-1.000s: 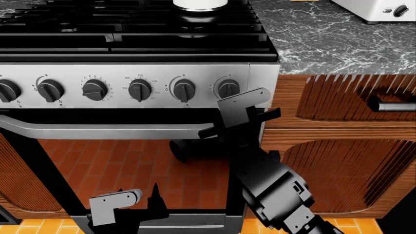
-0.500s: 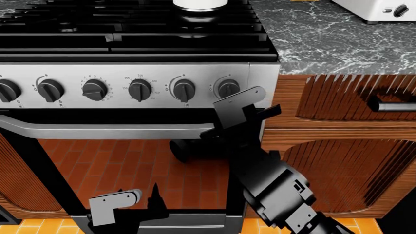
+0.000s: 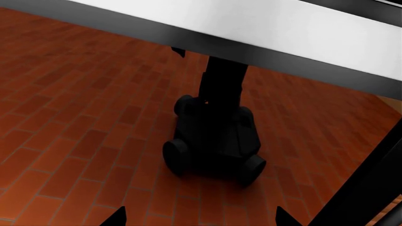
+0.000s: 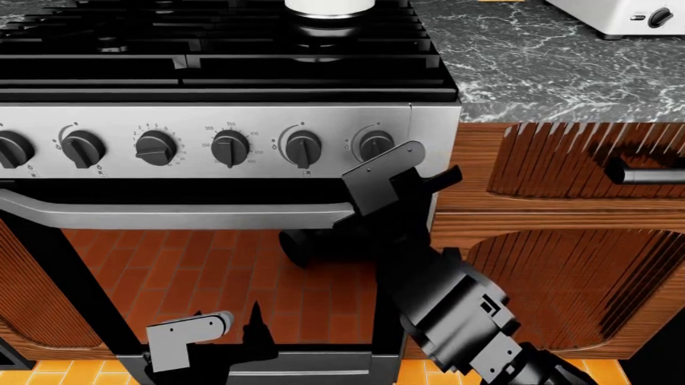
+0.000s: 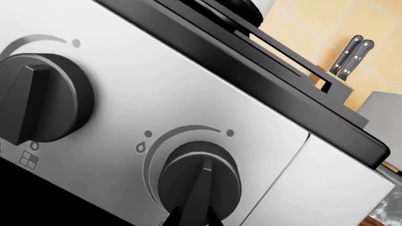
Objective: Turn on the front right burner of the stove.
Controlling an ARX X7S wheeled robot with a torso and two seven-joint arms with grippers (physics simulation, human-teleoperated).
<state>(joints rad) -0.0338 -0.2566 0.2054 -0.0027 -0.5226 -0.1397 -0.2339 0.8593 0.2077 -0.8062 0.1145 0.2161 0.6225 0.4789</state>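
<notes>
The stove (image 4: pixel 214 72) fills the head view, black grates above a steel panel of six black knobs. Its front right burner is hidden under the grate bars and a white kettle (image 4: pixel 330 6). My right gripper (image 4: pixel 399 164) is up against the rightmost knob (image 4: pixel 376 145). In the right wrist view its gripper (image 5: pixel 193 219) has both tips close together, either side of that knob's (image 5: pixel 197 181) ridge, which points the same way as its neighbour's (image 5: pixel 41 103). My left gripper (image 4: pixel 252 333) (image 3: pixel 199 221) hangs low before the oven door, open and holding nothing.
A curved silver oven handle (image 4: pixel 172 215) runs just below the knobs. A marble counter (image 4: pixel 535 64) with a white toaster (image 4: pixel 621 16) lies right of the stove. Wooden cabinets (image 4: pixel 567 257) with a bar handle (image 4: pixel 647 172) are below it. A knife block (image 5: pixel 351 56) stands behind.
My right gripper has crept up and to the left, closer onto the rightmost knob. The knob's pointer and the left arm have not moved.
</notes>
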